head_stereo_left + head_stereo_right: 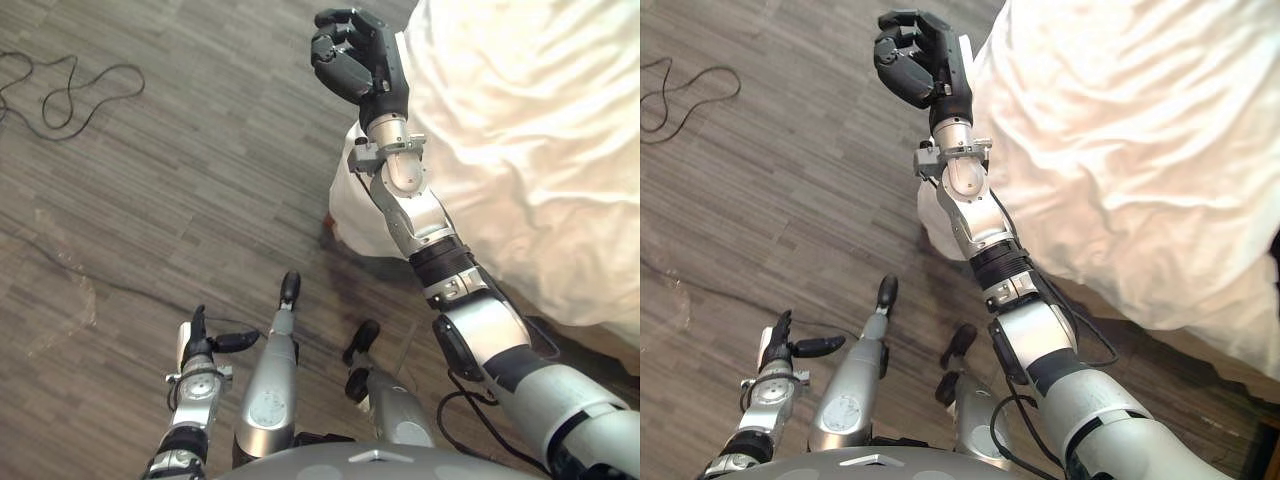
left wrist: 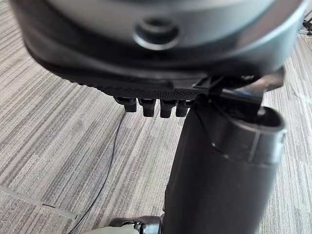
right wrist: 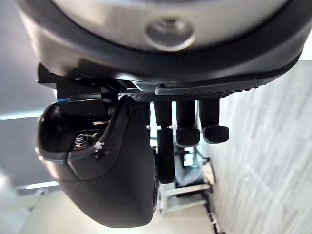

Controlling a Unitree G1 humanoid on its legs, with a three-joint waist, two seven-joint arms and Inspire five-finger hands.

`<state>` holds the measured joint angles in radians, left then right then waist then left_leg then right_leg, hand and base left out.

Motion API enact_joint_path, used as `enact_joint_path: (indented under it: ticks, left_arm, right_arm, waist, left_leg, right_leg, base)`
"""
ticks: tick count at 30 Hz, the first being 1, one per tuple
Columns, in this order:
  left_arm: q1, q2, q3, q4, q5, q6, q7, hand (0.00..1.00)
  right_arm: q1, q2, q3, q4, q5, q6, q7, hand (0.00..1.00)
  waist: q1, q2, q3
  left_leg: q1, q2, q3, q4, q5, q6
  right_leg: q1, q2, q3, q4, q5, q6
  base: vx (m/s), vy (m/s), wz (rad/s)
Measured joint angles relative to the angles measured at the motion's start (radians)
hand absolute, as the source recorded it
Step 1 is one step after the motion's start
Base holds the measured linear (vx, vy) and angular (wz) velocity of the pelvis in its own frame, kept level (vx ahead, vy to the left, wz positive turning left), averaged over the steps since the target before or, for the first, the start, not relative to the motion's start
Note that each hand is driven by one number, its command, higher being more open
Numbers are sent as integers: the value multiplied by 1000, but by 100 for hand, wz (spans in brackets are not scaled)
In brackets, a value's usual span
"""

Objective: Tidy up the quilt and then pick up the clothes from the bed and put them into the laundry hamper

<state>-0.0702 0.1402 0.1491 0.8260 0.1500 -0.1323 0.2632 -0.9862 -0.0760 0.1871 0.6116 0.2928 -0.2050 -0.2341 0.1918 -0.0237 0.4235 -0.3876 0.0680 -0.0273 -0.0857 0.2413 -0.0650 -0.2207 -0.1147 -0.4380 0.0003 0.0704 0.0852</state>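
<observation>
The white quilt (image 1: 520,150) lies rumpled on the bed and takes up the right side of both eye views. Its edge hangs down over the bed's side (image 1: 1240,300). My right hand (image 1: 360,60) is raised beside the quilt's left edge, with the back of the hand toward the cloth. Its fingers (image 3: 187,129) are curled and hold nothing. My left hand (image 1: 198,350) hangs low at the lower left, over the floor and far from the bed. Its fingers (image 2: 151,106) are relaxed and its thumb sticks out sideways.
Grey-brown wood-plank floor (image 1: 150,200) spreads across the left and middle. The bed's corner, draped in white sheet (image 1: 345,215), juts toward me just under the right forearm. A dark gap (image 1: 1200,355) runs under the bed's edge at the right.
</observation>
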Motion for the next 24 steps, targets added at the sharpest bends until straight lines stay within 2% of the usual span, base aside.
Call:
enact_joint_path:
  ticks: [3, 5, 8, 12, 13, 15, 18, 20, 21, 23, 24]
  left_arm:
    - [-52, -1, -54, 10, -1, -12, -1, 100]
    - [-93, -5, -92, 14, -27, -21, -3, 100]
    - [-123, -5, -116, 11, -30, -39, -6, 100]
    - [-135, -4, -124, 9, -30, -45, -23, 100]
    - [-135, -1, -121, 13, -32, -41, -27, 100]
    - [-138, 5, -110, 24, -30, -37, -39, 100]
    - [-158, 6, -104, 60, -21, -22, -62, 100]
    - [-156, 24, -103, 79, -21, -13, -82, 100]
    - [-157, 29, -103, 84, -21, -9, -85, 100]
    - [-156, 50, -101, 101, -21, 7, -91, 100]
    - [-156, 54, -101, 106, -20, 7, -91, 100]
  right_arm:
    - [-9, -9, -88, 145, 9, -2, -4, 0]
    - [-13, -8, -72, 194, 5, -23, 32, 0]
    - [-11, 4, -78, 323, 9, -41, 72, 0]
    - [82, 72, -100, 360, 49, -28, 78, 0]
    - [148, 95, -98, 344, 45, -37, 96, 0]
    - [224, 122, -100, 361, 41, 5, 100, 0]
    - [435, 127, -96, 374, 29, 68, 118, 0]
    - [595, 104, -21, 362, 29, 109, 142, 0]
    - [631, 95, 10, 345, 31, 114, 149, 0]
    - [759, 63, 151, 157, 71, 135, 196, 0]
    - [786, 59, 183, 91, 90, 134, 204, 0]
  waist:
    - [0, 43, 25]
    - [0, 72, 46]
    - [1, 82, 55]
    - [-9, 78, 57]
    - [-22, 72, 59]
    - [-47, 53, 70]
    - [-83, 26, 72]
    - [-115, -9, 61]
    - [-124, -19, 55]
    - [-153, -56, 30]
    - [-156, -63, 23]
  left_leg:
    - [-68, -3, -1, 0, 14, 7]
    - [-96, -6, 2, 0, 19, 9]
    - [-97, -14, 8, 0, 19, 9]
    - [-93, -29, 24, 1, 9, 15]
    - [-87, -34, 30, 1, 7, 18]
    - [-63, -42, 47, 1, 7, 21]
    - [-17, -48, 63, 0, -7, 26]
    - [25, -43, 90, 0, -19, 18]
    - [34, -40, 100, 0, -23, 17]
    - [74, -24, 142, -3, -35, 11]
    - [82, -18, 154, -4, -46, 11]
  right_leg:
    - [-69, -3, 2, 1, 16, 0]
    - [-97, -6, 3, 0, 22, 4]
    - [-100, -16, 6, 3, 22, 5]
    - [-108, -36, 20, 17, 18, 11]
    - [-105, -42, 25, 18, 17, 13]
    - [-87, -53, 34, 15, 19, 16]
    - [-50, -59, 54, 13, 17, 20]
    - [-23, -59, 78, 11, 17, 22]
    - [-18, -58, 86, 11, 17, 22]
    - [-5, -46, 129, 6, 17, 22]
    - [-2, -40, 142, 3, 15, 20]
  base:
    - [-29, 12, -4]
    - [0, 0, 0]
    - [57, 4, 1]
    - [75, 15, -5]
    - [96, 32, -10]
    - [78, 30, -13]
    - [46, 16, -14]
    - [32, -15, -35]
    - [0, -35, -47]
    - [-18, -46, -61]
    - [-30, -63, -60]
